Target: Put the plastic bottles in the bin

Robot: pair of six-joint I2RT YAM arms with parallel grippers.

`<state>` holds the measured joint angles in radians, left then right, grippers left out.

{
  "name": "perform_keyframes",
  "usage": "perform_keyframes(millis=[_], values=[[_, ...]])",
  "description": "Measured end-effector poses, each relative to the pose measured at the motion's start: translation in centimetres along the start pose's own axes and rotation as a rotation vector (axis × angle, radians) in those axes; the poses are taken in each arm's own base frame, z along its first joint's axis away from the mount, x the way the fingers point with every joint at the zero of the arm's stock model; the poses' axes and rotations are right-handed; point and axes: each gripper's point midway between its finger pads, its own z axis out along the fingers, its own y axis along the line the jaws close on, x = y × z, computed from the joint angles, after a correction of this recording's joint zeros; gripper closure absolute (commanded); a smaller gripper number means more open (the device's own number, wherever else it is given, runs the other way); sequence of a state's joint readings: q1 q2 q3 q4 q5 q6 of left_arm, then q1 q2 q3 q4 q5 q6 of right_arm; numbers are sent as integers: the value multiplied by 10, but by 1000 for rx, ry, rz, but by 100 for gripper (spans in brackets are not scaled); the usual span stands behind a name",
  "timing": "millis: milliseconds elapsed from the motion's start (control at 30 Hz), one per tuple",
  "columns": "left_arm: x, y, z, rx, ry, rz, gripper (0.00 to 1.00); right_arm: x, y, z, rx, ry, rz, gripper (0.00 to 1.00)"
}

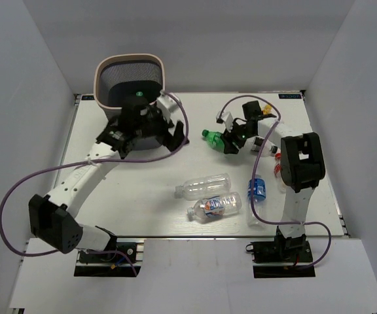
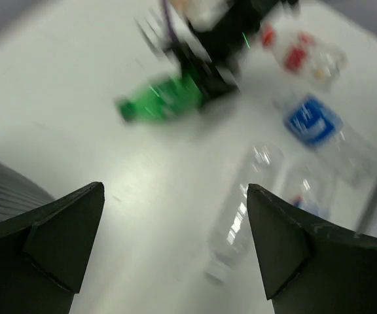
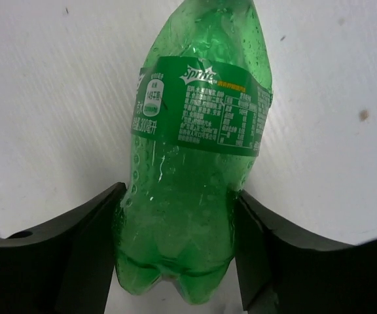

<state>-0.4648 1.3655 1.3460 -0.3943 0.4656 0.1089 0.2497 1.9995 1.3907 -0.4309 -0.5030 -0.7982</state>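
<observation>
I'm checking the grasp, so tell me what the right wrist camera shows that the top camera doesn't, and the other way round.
Only right wrist: the Sprite label on the green bottle, and the right hand with its fingers against both sides of the bottle's base. Only top: the bin, the left arm next to it, and two clear bottles lying mid-table. Both: the green bottle lying on the table, gripped by the right hand.

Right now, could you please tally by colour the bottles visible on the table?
Green bottle: 1
Clear bottle without coloured label: 1
Clear bottle with multicoloured label: 1
Clear bottle with blue label: 1
Red-labelled bottle, partly hidden: 1
Orange-capped bottle, partly hidden: 1
Total: at least 6
</observation>
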Motion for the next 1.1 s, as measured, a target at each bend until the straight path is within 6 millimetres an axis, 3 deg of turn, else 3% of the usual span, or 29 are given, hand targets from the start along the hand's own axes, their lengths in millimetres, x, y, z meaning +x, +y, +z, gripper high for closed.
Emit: perform_keyframes(millis=[100,200,300,400,467,567,733,867,967,1100], values=[[70,-32,15,111,171,-61,1,-24,-7,-12,-15,-26,11,95],[118,-59,17,176,293,-84,1,-76,-23,-40,7,-110,-4,95],[144,-80,19,223,349,-65,1,-147,-39,-78,59,-247,-66,95],[163,-97,23,255,388,-28,1,-218,-35,-116,87,-392,-141,95],[173,-104,28,267,401,-1,1,-261,-19,-135,83,-493,-199,95],[188,-110,33,267,428,26,1,-310,11,-152,55,-632,-266,95],[209,-111,35,236,456,54,1,-377,56,-164,-13,-859,-356,93],[221,-110,34,201,473,55,1,-420,79,-168,-60,-1023,-410,90],[228,-110,30,175,476,53,1,-446,89,-161,-89,-1123,-431,86],[225,-112,25,151,463,57,1,-465,97,-131,-123,-1177,-403,83]])
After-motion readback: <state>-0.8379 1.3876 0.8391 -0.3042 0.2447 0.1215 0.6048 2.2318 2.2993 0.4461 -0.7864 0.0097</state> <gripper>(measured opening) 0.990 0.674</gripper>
